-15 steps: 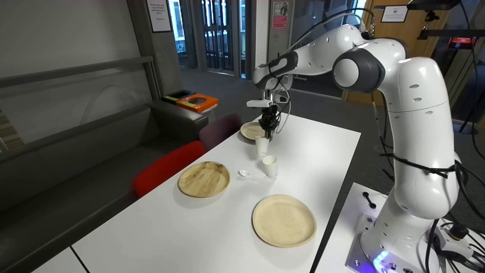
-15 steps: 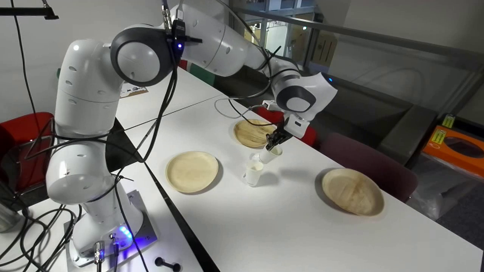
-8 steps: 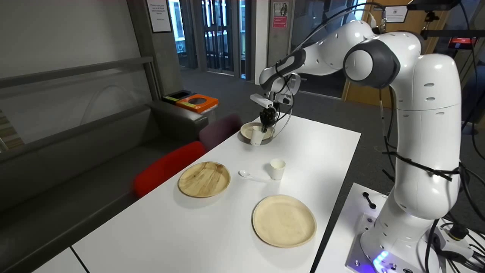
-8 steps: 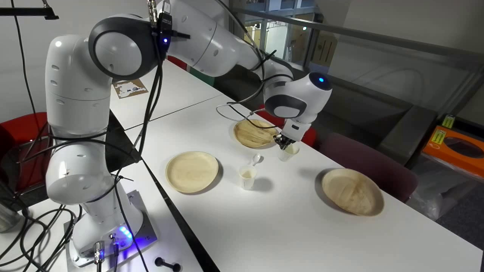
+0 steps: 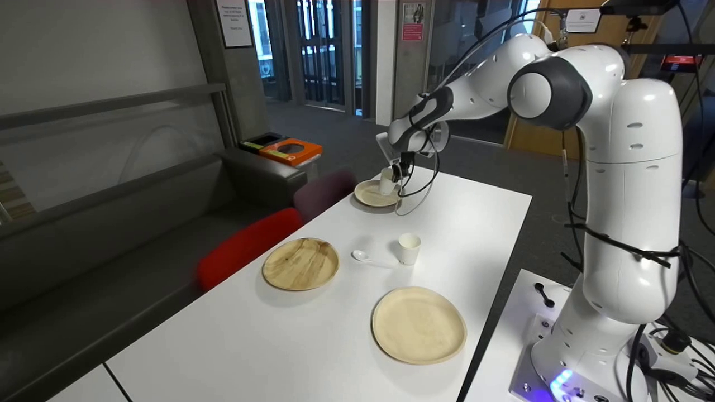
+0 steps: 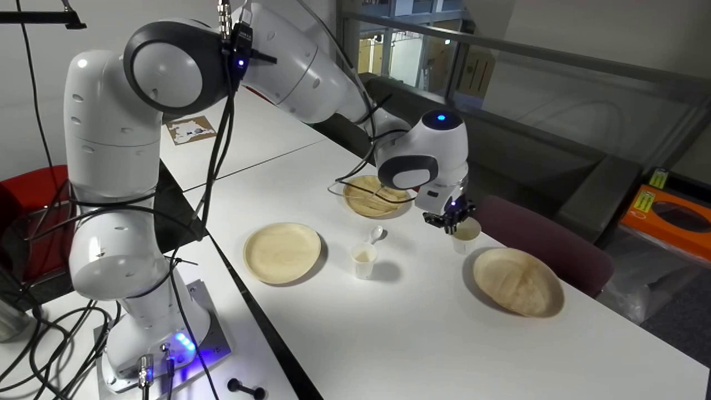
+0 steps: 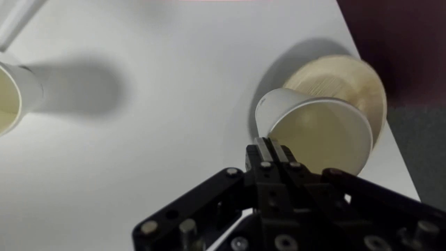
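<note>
Cup (image 6: 464,240) moved w/ gripper (image 7: 267,140) toward plate (image 6: 519,283) by maroon chair (image 6: 547,239) since prev. frame. Jaws clamped on cup wall at rim. Status (est.): pickup done; cup held near plate's edge, ht. above it unclear; release not done.

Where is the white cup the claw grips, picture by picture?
In an exterior view: cup, just right of centre, slightly above mid-height.
In an exterior view: cup, right of centre, below mid-height.
Wrist view: cup, right of centre, about mid-height.
Landmark in all three: the plate nearest it.
</note>
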